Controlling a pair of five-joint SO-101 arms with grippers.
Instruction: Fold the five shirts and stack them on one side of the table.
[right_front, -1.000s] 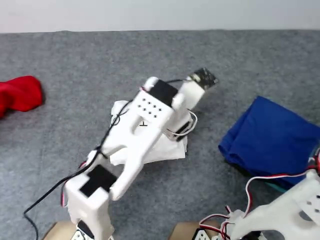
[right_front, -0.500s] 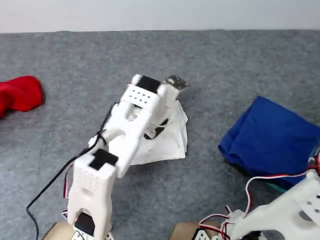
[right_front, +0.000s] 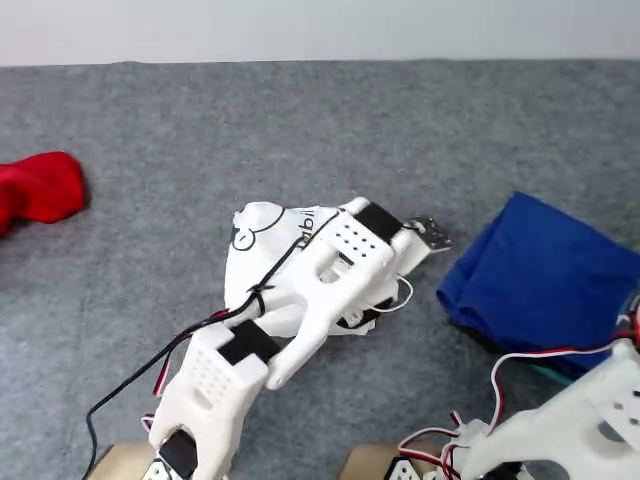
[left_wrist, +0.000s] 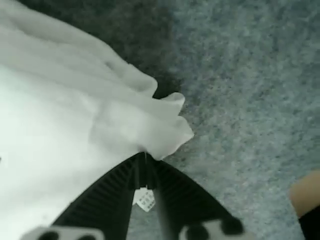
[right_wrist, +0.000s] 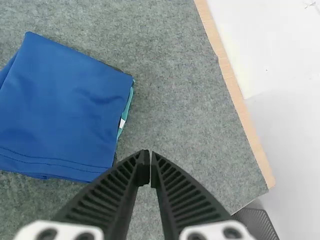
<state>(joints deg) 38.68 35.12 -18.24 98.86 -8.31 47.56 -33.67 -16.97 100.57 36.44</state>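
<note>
A folded white shirt (left_wrist: 65, 115) is clamped at its edge by the left end effector (left_wrist: 145, 159), while the right end effector (right_wrist: 150, 159) is closed, empty

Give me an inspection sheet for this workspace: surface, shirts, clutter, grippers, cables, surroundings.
Surface: grey felt mat with a wooden edge.
Job's things: white shirt folded mid-table; blue shirt folded, lying on a teal shirt; red shirt bunched at the opposite side.
Clutter: nothing seen.
Grippers: left gripper, jaws shut on the white shirt's edge; right gripper, jaws shut, empty, over bare mat beside the blue shirt.
Cables: black cable along the left arm; red and white wires at the right arm.
Surroundings: pale surface beyond the table edge.
</note>
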